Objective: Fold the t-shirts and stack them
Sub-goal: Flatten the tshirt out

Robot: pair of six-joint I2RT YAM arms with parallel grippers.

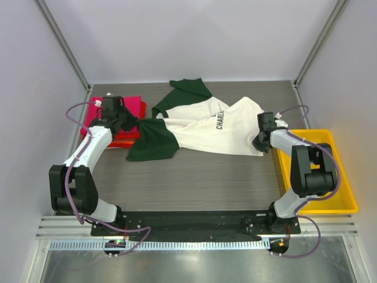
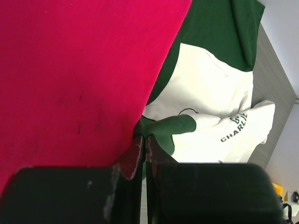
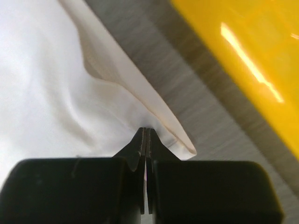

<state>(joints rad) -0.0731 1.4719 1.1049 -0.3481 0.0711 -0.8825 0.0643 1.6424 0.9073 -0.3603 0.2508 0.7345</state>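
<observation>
A cream-white t-shirt (image 1: 206, 132) with dark green sleeves and dark lettering lies spread and rumpled across the middle of the table. My left gripper (image 1: 134, 124) is shut on its green sleeve (image 2: 168, 128) beside the folded magenta-pink t-shirt (image 1: 132, 106), which rests on a red one (image 1: 125, 141). In the left wrist view the pink t-shirt (image 2: 70, 70) fills the left side, and green cloth shows between the shut tips of the left gripper (image 2: 145, 140). My right gripper (image 1: 259, 141) is at the shirt's right hem. Seen from the right wrist, the right gripper (image 3: 147, 132) is shut on a corner of the white cloth (image 3: 46, 70).
A yellow plastic tray (image 1: 347, 194) stands at the right edge, close beside the right arm, and its wall (image 3: 243, 46) shows in the right wrist view. Grey walls enclose the table on three sides.
</observation>
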